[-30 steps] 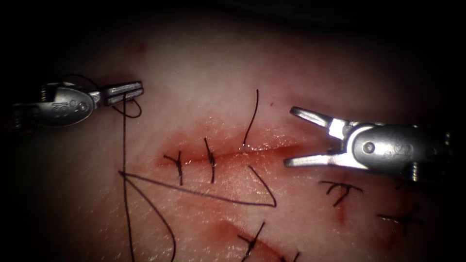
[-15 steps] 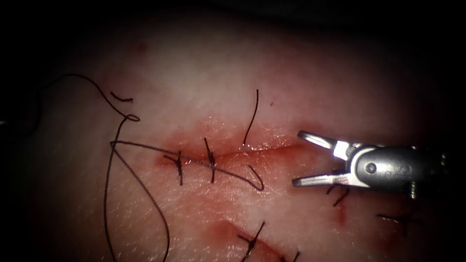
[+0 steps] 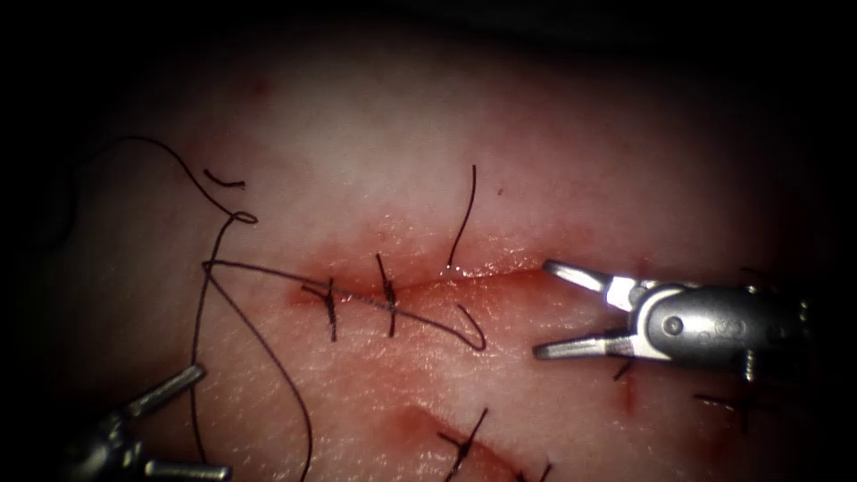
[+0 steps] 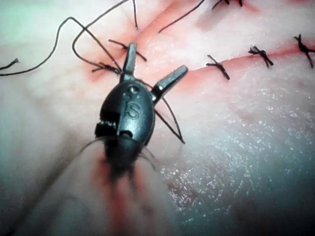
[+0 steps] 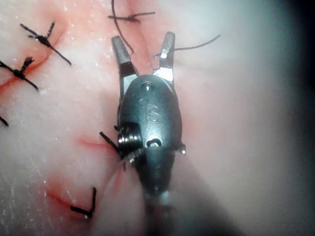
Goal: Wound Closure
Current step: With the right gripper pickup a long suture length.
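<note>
The horizontal red cut (image 3: 420, 281) in the pale pork tissue (image 3: 553, 152) carried 2 black stitches (image 3: 357, 303) at its left end; the middle and right stretch lay unstitched. Slack black thread (image 3: 268, 348) trailed left, needle not discernible. The left steel tool (image 3: 192, 419) and right steel tool (image 3: 544, 308) both stood spread, holding nothing.

Thread (image 3: 201, 357) runs off frame — left gripper (image 3: 192, 419) cropped.
</note>
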Robot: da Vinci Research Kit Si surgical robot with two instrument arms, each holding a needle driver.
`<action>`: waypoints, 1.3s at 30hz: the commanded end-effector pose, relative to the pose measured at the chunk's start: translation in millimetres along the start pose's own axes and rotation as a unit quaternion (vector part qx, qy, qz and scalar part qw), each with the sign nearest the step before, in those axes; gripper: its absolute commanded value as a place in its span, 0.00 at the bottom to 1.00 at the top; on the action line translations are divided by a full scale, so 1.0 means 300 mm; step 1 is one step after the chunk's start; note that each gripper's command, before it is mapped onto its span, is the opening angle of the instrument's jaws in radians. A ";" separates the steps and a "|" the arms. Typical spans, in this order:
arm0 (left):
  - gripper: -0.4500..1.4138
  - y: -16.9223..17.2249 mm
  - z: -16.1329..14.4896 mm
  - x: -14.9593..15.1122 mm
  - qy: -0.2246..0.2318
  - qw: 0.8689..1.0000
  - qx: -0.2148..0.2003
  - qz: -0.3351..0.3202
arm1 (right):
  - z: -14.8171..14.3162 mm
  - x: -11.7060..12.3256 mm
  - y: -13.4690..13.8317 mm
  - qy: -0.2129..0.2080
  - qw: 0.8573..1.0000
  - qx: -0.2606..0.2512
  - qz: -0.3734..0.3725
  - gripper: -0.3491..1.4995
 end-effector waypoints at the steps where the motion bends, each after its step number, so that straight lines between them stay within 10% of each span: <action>1: 0.49 0.001 0.007 -0.007 -0.001 1.000 -0.009 -0.010 | 0.0033 -0.0011 -0.0009 0.001 1.000 0.000 0.000 0.80; 25: 0.45 -0.021 0.011 -0.047 -0.084 0.990 0.053 -0.102 | 0.0064 -0.0021 -0.0062 0.002 1.000 0.001 -0.007 0.80; 39: 0.45 -0.022 0.009 -0.051 -0.051 0.974 -0.022 -0.218 | 0.0089 -0.0049 -0.0102 -0.002 1.000 0.004 -0.015 0.73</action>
